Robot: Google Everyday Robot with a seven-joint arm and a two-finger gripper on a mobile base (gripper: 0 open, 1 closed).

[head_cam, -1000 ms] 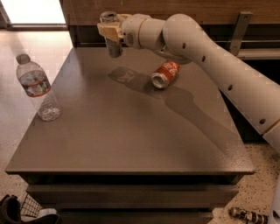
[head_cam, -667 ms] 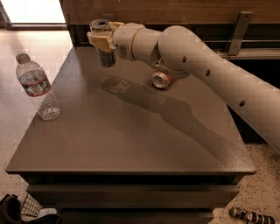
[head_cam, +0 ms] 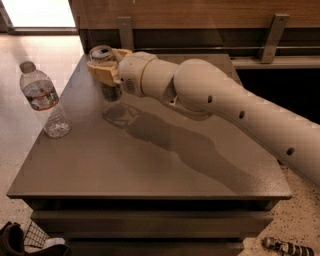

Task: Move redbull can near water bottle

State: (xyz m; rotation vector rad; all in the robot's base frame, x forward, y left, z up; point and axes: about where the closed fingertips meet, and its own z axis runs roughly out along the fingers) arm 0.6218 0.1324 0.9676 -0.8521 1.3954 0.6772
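Looks like an office or lab common area to me, not anyone's home. The floor (head_cam: pixel 300 220) is that speckled terrazzo stuff you get in commercial buildings, and the back wall (head_cam: pixel 200 12) is wood panelling with a dark ledge held on metal brackets (head_cam: pixel 273 35) — very corporate fit-out. The table (head_cam: pixel 150 165) is a plain grey-brown slab on a stacked dark base, more like a test bench than furniture. Bright light (head_cam: pixel 42 12) spills in at the far left. And the giveaway — a robot's gripper (head_cam: pixel 106 67) over the table's far left corner, clamped on a redbull can (head_cam: pixel 111 91).
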